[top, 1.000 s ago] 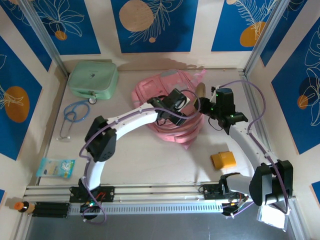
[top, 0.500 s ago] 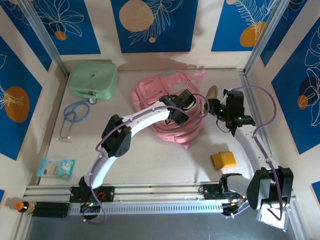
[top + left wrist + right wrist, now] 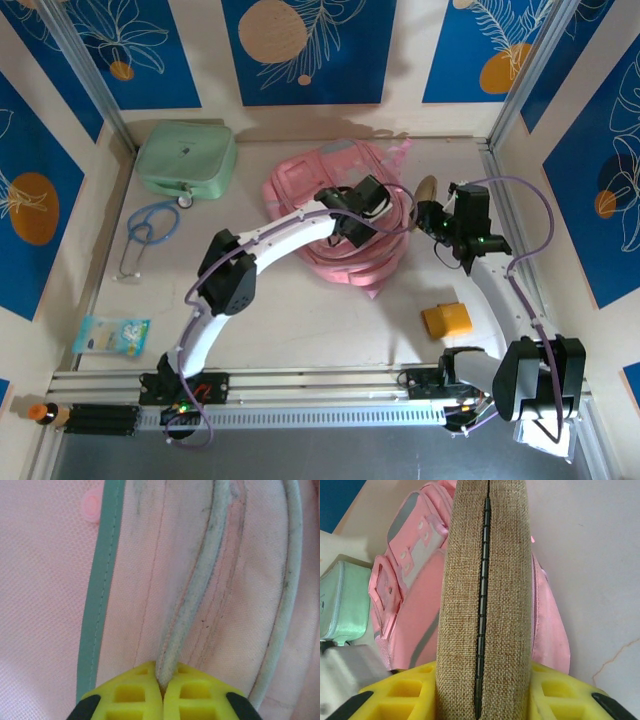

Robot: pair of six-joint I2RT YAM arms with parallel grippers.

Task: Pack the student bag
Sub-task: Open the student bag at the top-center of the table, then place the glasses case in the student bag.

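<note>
so the whole move turns on one thing: the student bag (image 3: 300, 190) lies to the left of the right tool (image 3: 432, 212), just beside it, near the middle of the surface (image 3: 300, 330) towards the back wall. the right tool is clamped on a woven pouch (image 3: 425, 188), tan, with a dark zip. in the right wrist view the pouch (image 3: 480, 580) stands on edge between the yellow fingers (image 3: 405, 692). its zip edge faces the camera and its long axis runs straight out from the tool. the pink bag (image 3: 415, 610) shows past it on both sides, more on the left. from above the pouch points up towards the back wall, and its lower end sits close to the bag's right edge.

the left arm is the nearer one to the bag. it comes in from its base with the elbow bent out and the forearm laid across, and the left tool (image 3: 372, 205) is down on the right part of the bag. up close the left tool (image 3: 161, 685) is pinched shut on a line of grey piping (image 3: 200, 580) that runs away from the fingertips over pink fabric. a green band (image 3: 100, 580) lies alongside.

the right arm rises from its base at the near right. its forearm runs towards the back and its wrist is turned left at the bag.

my guess is the left tool holds or lifts an edge so the pouch can go in. i cannot tell from these views whether a pocket mouth is open. if one is, the pouch needs to swing left and tip down, long axis first, along the opening.
</note>
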